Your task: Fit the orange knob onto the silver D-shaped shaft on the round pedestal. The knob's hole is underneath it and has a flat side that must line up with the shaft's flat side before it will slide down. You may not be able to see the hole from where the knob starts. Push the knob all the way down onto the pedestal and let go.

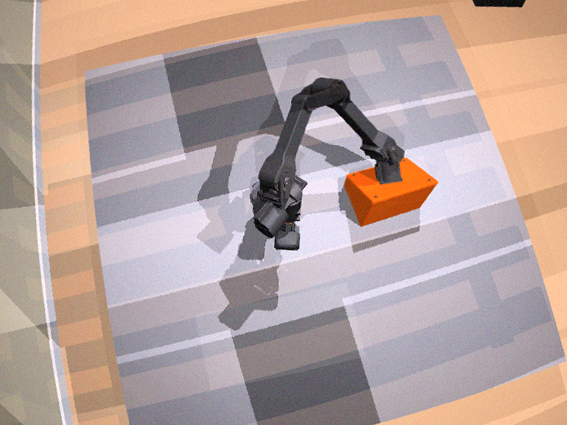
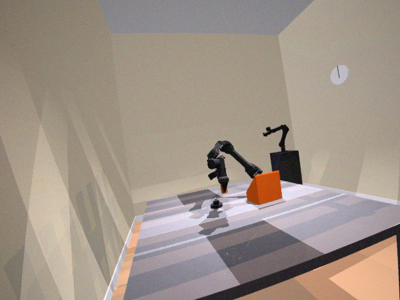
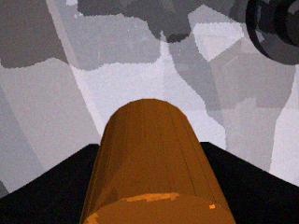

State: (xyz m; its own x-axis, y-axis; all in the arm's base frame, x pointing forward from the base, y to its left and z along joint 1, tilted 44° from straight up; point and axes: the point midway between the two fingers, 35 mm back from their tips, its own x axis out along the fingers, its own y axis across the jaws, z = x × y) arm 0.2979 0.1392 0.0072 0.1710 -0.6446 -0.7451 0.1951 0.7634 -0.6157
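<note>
The gripper (image 1: 288, 226) (image 2: 224, 187) (image 3: 150, 154) is shut on the orange knob (image 2: 222, 190) (image 3: 149, 140), one dark finger on each side. The knob is in the air above the table. Its underside and hole are hidden. The round dark pedestal (image 2: 216, 205) (image 3: 263, 37) stands on the table; in the exterior view it is lower and a little left of the knob. In the wrist view it is cut off at the top right corner, apart from the knob. The shaft's flat side cannot be made out. In the top view the arm mostly hides the pedestal.
The arm's base sits on an orange wedge-shaped block (image 1: 399, 206) (image 2: 266, 189), right of the pedestal. The patterned table top (image 1: 450, 319) (image 2: 180, 258) carries strong shadows. A second dark arm (image 2: 284, 135) stands on a black box (image 2: 287, 166) in the background.
</note>
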